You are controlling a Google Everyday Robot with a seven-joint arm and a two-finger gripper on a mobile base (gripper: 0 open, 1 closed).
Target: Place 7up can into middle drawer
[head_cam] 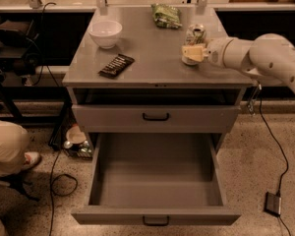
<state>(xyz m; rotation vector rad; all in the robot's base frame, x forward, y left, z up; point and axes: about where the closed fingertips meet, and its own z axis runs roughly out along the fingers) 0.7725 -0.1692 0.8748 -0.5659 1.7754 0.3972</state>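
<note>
The 7up can (195,33) stands upright on the grey cabinet top (152,58), near its right edge. My gripper (192,52) reaches in from the right on a white arm, right against the can's near lower side, hiding its bottom part. The middle drawer (157,178) is pulled fully out below, and its deep grey tray has nothing in it.
A white bowl (105,32), a dark flat packet (116,65) and a green snack bag (166,14) lie on the cabinet top. The upper drawer front (156,117) is closed. A person's leg (7,149) is at the left. Cables and a small black box (274,203) lie on the floor.
</note>
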